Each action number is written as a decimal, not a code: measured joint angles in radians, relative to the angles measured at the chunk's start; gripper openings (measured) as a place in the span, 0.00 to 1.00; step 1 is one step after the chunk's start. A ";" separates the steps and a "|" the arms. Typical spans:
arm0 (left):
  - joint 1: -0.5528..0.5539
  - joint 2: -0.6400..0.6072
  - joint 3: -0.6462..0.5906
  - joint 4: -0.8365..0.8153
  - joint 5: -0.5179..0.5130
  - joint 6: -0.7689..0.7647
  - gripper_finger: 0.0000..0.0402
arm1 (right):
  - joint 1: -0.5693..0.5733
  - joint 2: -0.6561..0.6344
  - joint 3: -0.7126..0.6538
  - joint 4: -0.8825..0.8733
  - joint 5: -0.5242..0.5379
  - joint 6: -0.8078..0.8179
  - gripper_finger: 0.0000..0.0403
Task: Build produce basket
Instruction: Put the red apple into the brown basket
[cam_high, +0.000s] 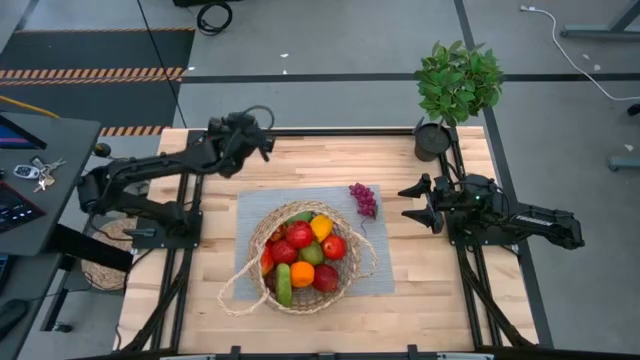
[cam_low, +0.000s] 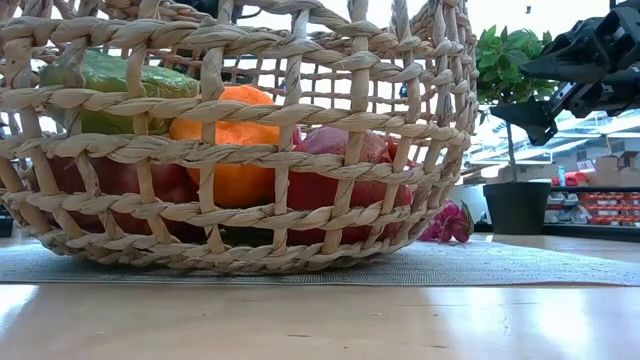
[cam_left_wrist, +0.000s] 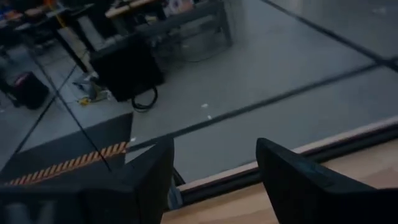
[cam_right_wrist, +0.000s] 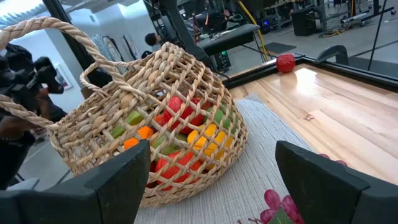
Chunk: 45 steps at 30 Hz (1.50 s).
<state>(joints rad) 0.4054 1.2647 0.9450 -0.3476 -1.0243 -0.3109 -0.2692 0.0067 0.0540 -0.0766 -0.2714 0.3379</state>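
Right claw (cam_high: 408, 200) spread wide, empty, hanging just beside the grapes (cam_high: 363, 198). Left claw (cam_left_wrist: 214, 177) parted too, holding nothing, at the worktop's (cam_high: 440, 300) far edge.

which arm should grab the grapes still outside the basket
Right. The purple grapes lie on the grey mat between the basket and the right pincer, which is open and faces them. The left pincer is open at the table's far edge, pointing away.
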 joint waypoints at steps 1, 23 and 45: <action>0.020 0.011 0.027 -0.022 0.033 0.015 0.58 | 0.000 0.000 0.000 0.000 0.000 0.000 0.86; 0.492 0.259 0.068 -0.260 0.443 0.115 0.71 | 0.000 0.000 0.000 0.000 0.000 0.000 0.86; 0.584 0.652 0.305 -0.726 0.435 0.114 0.78 | 0.000 0.000 0.000 0.000 0.000 0.000 0.86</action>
<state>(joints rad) 0.9897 1.9167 1.2503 -1.0735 -0.5896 -0.1970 -0.2695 0.0064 0.0543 -0.0769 -0.2714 0.3379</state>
